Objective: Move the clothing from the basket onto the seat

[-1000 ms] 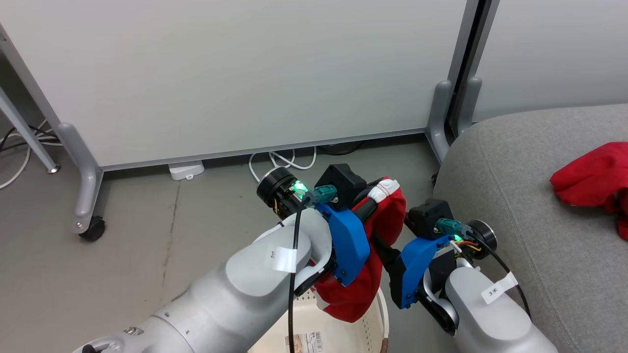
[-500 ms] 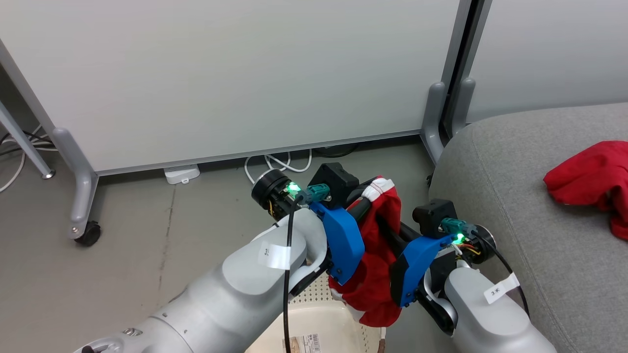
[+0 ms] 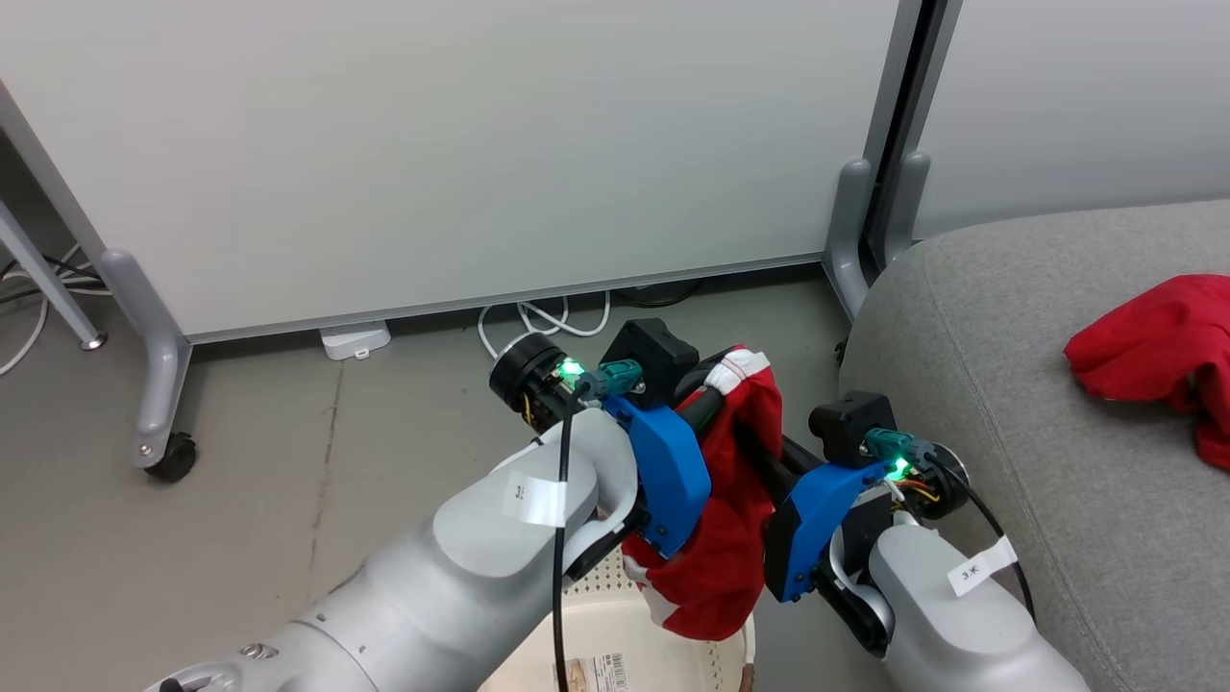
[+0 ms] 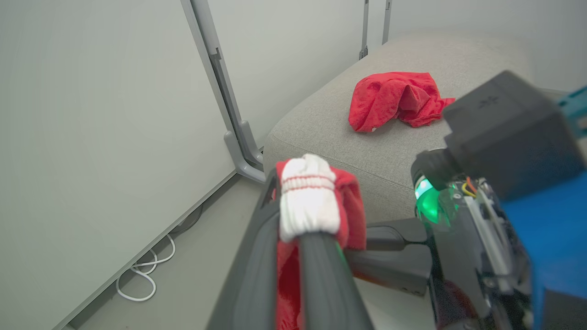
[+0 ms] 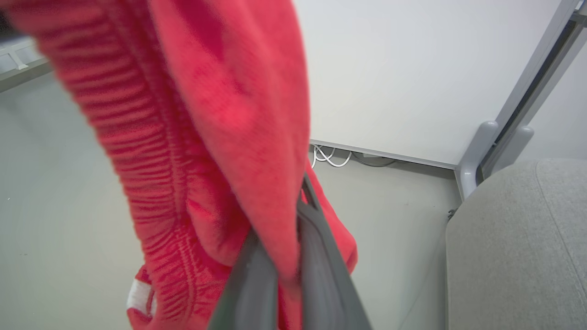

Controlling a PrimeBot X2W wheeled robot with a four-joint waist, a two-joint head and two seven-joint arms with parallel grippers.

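Above the basket (image 3: 615, 625), the left tool (image 3: 723, 386) is gripping a red garment (image 3: 730, 548) by its white cuff, while the right tool (image 5: 293, 215) is pinching the same cloth lower down, both clamped tight. Beside them, a second red garment (image 3: 1148, 341) is lying on the grey seat (image 3: 1009, 404).

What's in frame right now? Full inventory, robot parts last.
held garment: one, red with white cuff, hanging over the basket
second garment: one, red, lying on the seat
basket: one, cream, on the floor
seat: one, light grey, right
partition panels: two, pale, behind
caster: one, black, left
left gripper: shut on the held garment's cuff
right gripper: shut on the held garment
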